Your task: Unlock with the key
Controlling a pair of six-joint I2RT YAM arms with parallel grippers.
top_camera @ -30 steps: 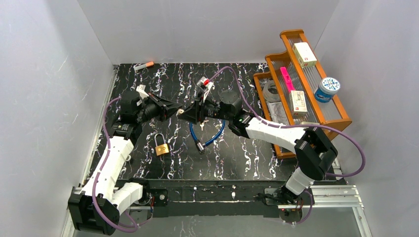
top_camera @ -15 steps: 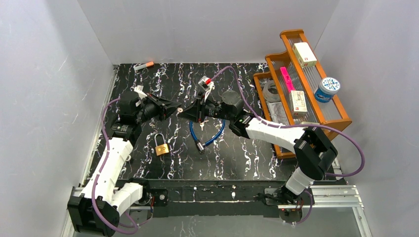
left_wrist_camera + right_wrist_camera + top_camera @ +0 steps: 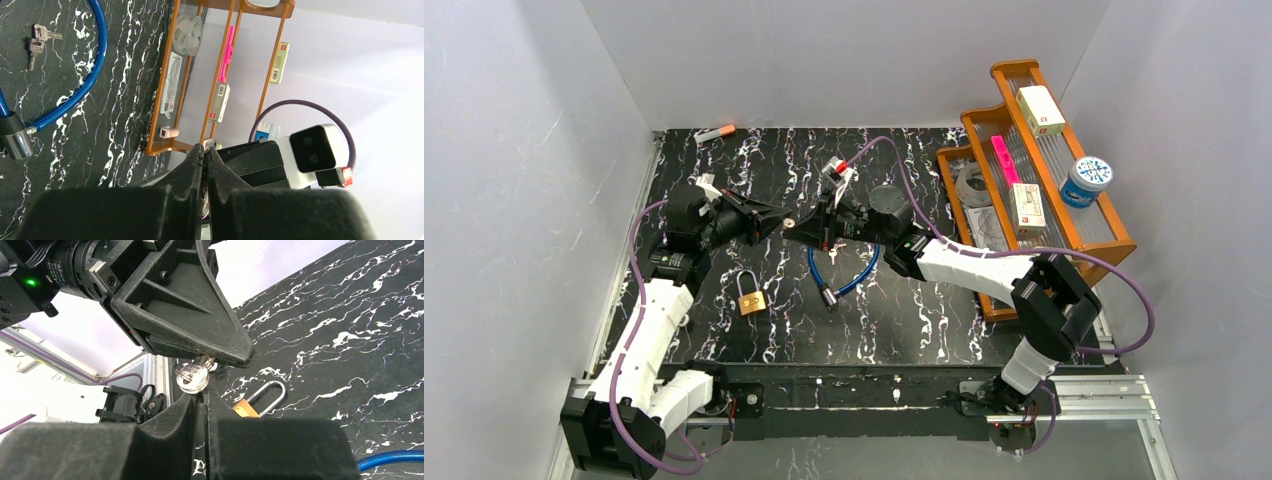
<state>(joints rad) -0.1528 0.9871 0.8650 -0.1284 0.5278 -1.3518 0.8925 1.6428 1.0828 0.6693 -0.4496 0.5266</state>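
A small bunch of silver keys (image 3: 193,377) hangs from the tips of my left gripper (image 3: 774,221), which is shut on one key's blade. In the left wrist view (image 3: 205,148) silver shows between its closed fingers. My right gripper (image 3: 802,229) faces it tip to tip. Its jaws (image 3: 204,394) are closing just under the key heads, and I cannot tell if they touch. Both are held above the table. The brass padlock (image 3: 752,300) lies flat below them with its shackle closed, and it also shows in the right wrist view (image 3: 260,399).
A blue cable lock (image 3: 849,275) curls on the black marbled table just right of the padlock. A second pair of keys (image 3: 37,42) lies inside its loop. A wooden rack (image 3: 1024,170) with boxes and tape stands at the right. An orange marker (image 3: 715,132) lies at the back left.
The two gripper tips were slightly apart a second ago. They still stand slightly apart and the silver key shows between them. The padlock has not moved.
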